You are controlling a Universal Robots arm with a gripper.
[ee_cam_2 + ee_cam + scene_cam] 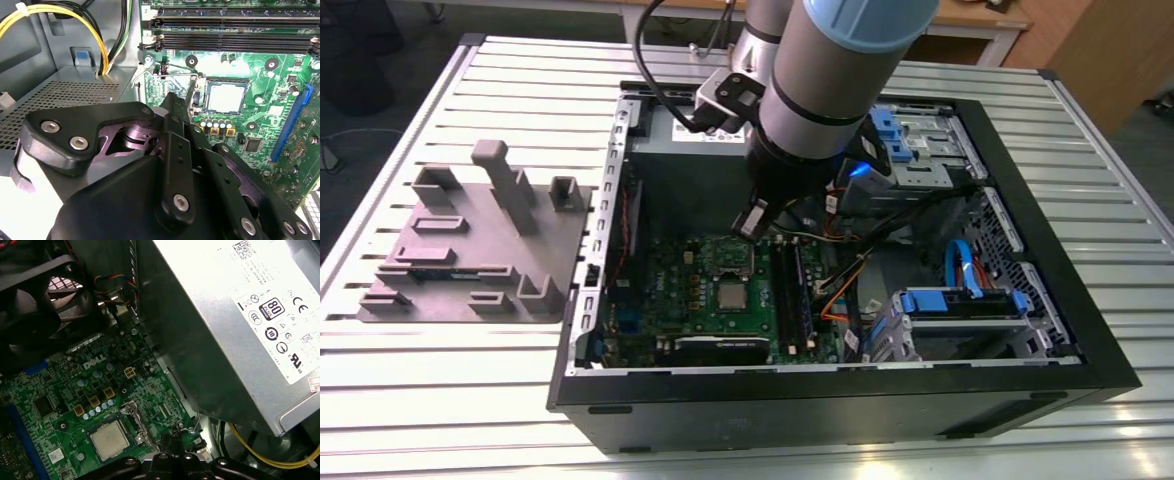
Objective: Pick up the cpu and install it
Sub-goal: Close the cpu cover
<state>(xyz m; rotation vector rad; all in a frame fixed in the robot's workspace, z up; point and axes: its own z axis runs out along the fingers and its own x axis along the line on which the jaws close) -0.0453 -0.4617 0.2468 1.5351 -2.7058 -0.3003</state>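
**Cpu seated inside the open case, gripper closed and empty nearby**

The small square silver-topped cpu (732,295) lies flat in its socket on the green motherboard (670,285) inside the open black computer case (854,400). The arm's black gripper (751,228) hangs inside the case close to the cpu without touching it, its fingers drawn together and holding nothing. The case lies on its side on a pale ribbed metal table (454,400). A grey plastic fixture block (467,260) stands just outside the case, on the exterior view's left. A grey metal power supply box (225,330) sits against a case wall, and wooden furniture (1094,50) stands beyond the case.
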